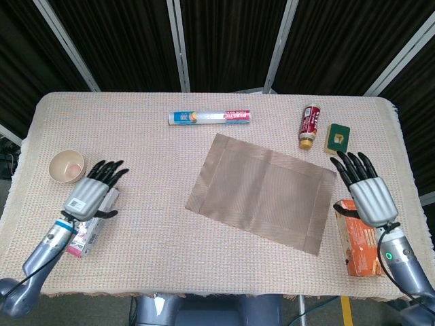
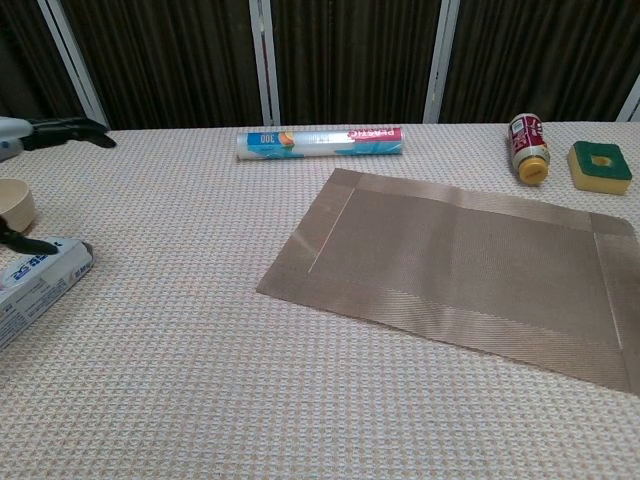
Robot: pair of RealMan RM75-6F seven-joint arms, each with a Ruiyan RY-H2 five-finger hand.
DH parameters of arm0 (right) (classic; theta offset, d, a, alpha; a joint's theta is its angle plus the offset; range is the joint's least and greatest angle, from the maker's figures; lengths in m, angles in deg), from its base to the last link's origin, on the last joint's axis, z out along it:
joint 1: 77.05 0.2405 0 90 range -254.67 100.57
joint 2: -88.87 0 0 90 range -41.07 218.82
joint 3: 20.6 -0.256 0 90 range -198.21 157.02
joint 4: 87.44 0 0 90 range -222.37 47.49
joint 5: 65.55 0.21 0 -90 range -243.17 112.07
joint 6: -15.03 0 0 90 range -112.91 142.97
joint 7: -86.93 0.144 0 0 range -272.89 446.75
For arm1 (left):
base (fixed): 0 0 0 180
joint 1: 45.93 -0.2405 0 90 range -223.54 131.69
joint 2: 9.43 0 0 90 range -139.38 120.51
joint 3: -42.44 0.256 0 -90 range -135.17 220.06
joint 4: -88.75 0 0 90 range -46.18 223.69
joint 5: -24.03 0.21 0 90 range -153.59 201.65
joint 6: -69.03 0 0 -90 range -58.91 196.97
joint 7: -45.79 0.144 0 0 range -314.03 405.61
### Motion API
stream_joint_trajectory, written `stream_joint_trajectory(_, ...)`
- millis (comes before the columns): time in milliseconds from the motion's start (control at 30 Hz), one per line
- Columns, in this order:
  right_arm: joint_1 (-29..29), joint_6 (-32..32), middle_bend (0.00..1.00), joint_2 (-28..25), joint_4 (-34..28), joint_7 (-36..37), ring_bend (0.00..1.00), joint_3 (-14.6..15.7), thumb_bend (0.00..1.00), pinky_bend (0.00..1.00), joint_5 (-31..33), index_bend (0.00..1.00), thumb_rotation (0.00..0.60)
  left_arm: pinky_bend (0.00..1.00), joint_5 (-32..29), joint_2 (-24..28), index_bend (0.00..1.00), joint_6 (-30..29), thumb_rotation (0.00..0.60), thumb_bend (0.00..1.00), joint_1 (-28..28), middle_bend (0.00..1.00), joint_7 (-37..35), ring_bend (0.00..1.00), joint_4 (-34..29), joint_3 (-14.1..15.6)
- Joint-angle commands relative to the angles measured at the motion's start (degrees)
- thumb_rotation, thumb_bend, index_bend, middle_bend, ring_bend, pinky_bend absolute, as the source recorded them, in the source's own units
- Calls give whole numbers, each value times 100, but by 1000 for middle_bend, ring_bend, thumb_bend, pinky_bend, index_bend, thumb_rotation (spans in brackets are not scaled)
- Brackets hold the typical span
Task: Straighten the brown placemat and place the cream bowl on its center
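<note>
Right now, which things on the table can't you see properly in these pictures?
- Orange box: head view, the right hand covers its top; absent from the chest view.
- Toothpaste box: head view, left hand overlaps it; chest view cuts it at the left edge.
- Cream bowl: chest view, cut by the left edge.

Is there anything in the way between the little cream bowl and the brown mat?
The left hand's fingers are in the way. The cream bowl sits at the table's left edge, and the fingers hover over the bare cloth between it and the brown placemat. The left hand hovers just beside the bowl, over the toothpaste box.
</note>
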Motion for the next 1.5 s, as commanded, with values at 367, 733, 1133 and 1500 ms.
stream_joint_trajectory(367, -1068, 369, 0, -141, -1502, -689, 0, 91, 0, 0, 802, 0, 600, 0, -260, -1638, 357, 895, 600, 122, 1141, 0, 967, 0, 903, -429)
stream_joint_trajectory(733, -1101, 244, 0, -89, -1324, -727, 0, 0, 0, 0, 791, 0, 600, 0, -266, -2692, 360, 1163, 600, 125, 1554, 0, 529, 0, 2336, -364)
stream_joint_trajectory(1133, -1131, 127, 0, -95, -1241, -629, 0, -102, 0, 0, 874, 0, 600, 0, -174, -3087, 360, 1186, 600, 127, 1747, 0, 267, 0, 2844, -291)
stream_joint_trajectory(1500, -1163, 95, 0, -79, -1181, -608, 0, -152, 0, 0, 831, 0, 600, 0, -262, -3289, 363, 1249, 600, 222, 1882, 0, 451, 0, 3084, -318)
